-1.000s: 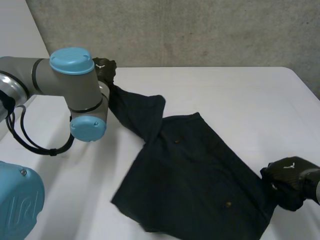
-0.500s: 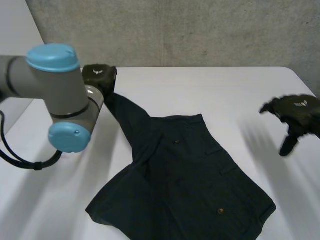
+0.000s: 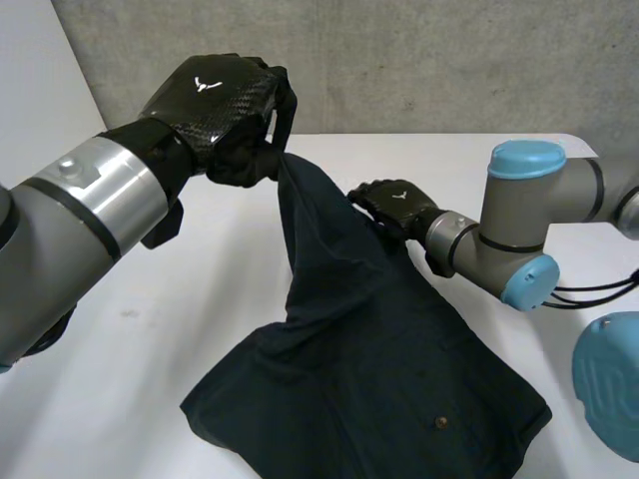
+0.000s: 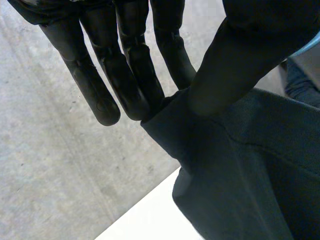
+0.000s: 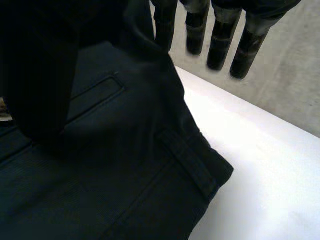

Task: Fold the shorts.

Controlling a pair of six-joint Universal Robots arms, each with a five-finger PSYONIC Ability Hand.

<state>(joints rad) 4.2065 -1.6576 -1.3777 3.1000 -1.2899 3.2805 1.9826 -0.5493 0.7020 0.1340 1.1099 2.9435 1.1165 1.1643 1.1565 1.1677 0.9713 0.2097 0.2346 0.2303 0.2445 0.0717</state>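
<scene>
The left robot hand (image 3: pixel 225 115), pinching one corner of the dark shorts (image 3: pixel 399 369) high while the rest slumps mid-surface, should probably hold that corner taut as the right robot hand (image 3: pixel 394 205), its hold unclear, meets their far edge, over a white surface (image 3: pixel 150 279) backed by a grey concrete wall (image 3: pixel 399 60).

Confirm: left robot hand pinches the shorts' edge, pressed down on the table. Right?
Not quite. The left robot hand does pinch the shorts' edge, but holds it raised above the table, not pressed down on it. The head view shows this.
</scene>
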